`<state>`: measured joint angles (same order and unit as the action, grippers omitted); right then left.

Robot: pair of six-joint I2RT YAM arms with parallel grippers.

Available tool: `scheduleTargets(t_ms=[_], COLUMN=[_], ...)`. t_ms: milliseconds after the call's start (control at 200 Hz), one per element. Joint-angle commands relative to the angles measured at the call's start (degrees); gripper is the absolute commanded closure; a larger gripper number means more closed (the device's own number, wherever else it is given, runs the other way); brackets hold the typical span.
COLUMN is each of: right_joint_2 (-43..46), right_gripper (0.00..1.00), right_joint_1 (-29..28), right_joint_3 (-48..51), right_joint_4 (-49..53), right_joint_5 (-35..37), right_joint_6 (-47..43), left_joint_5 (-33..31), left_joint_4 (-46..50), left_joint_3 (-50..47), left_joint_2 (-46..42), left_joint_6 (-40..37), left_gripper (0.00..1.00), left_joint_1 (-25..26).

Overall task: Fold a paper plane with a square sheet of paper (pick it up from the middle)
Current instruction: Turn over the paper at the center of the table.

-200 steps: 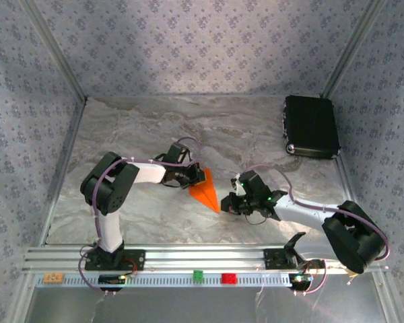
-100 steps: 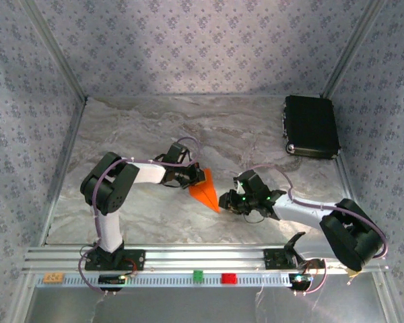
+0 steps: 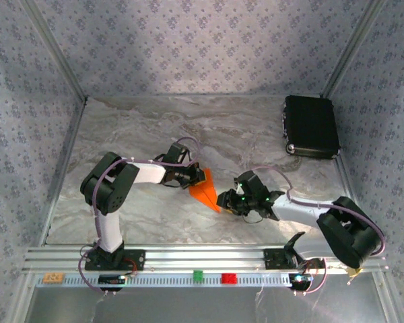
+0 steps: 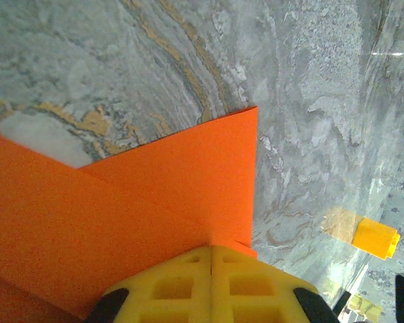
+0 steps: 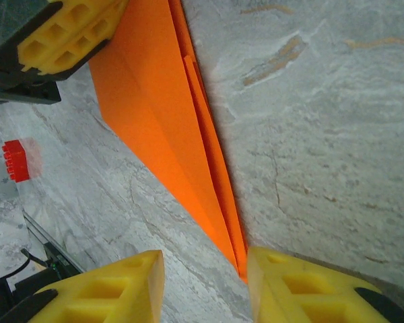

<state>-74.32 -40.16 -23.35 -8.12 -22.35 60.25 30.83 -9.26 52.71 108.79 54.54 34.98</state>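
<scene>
Since a second ago the right gripper [image 3: 222, 200] has slid left across the marbled table [image 3: 141, 128] to the pointed end of the paper plane [image 3: 205, 190], and its jaws have parted. The left arm has not budged. The plane lies flat just left of centre in the top view, its tip aimed at the lower right. From the right wrist, the orange tip [image 5: 161, 121] runs down between the gripper's [image 5: 205, 276] spread yellow fingers, close to the right-hand one. The left gripper [image 3: 194, 176] is closed tight with its tips set on the plane's wide end [image 4: 155, 195]. I cannot tell whether any paper is nipped between them. A black box [image 3: 312, 126] sits at the upper right.
</scene>
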Motion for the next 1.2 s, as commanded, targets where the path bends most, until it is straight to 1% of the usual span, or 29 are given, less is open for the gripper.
scheduleTargets(t_ms=[0,145,520,605,735,835,1024,1199], right_joint_2=[2.1,0.9,-5.3,-5.7,-6.2,-6.1,-6.3,-6.7], right_gripper=[0.61,0.59,0.63,0.66,0.67,0.65,0.63,0.63], right_joint_1=[-0.3,-0.2,-1.0,-1.1,-1.0,-1.0,-0.4,-0.2], right_joint_3=[1.5,0.6,0.4,0.6,0.3,0.7,0.7,0.9], right_joint_4=[-0.1,1.0,-4.8,-6.7,-9.0,-10.5,-12.1,-14.1], right_joint_5=[0.8,-0.8,-5.0,-4.6,-4.0,-2.8,-3.1,-2.5], right_joint_6=[1.5,1.2,2.6,2.7,2.6,2.5,1.6,0.7], left_joint_5=[-3.2,-3.1,-3.1,-3.1,-3.1,-3.1,-3.1,-3.0], left_joint_4=[3.2,3.1,3.4,3.3,3.0,3.0,3.1,2.9], left_joint_3=[-1.7,-1.8,-1.6,-1.6,-1.9,-2.0,-1.8,-1.7], left_joint_2=[1.3,1.4,1.3,1.4,1.1,0.7,0.3,0.1], left_joint_6=[0.0,0.2,0.3,0.3,0.5,0.5,0.6,0.7], left_gripper=[1.00,1.00,1.00,1.00,1.00,1.00,1.00,1.00], left_joint_1=[-0.2,-0.1,-0.2,-0.2,-0.2,-0.1,-0.2,-0.2])
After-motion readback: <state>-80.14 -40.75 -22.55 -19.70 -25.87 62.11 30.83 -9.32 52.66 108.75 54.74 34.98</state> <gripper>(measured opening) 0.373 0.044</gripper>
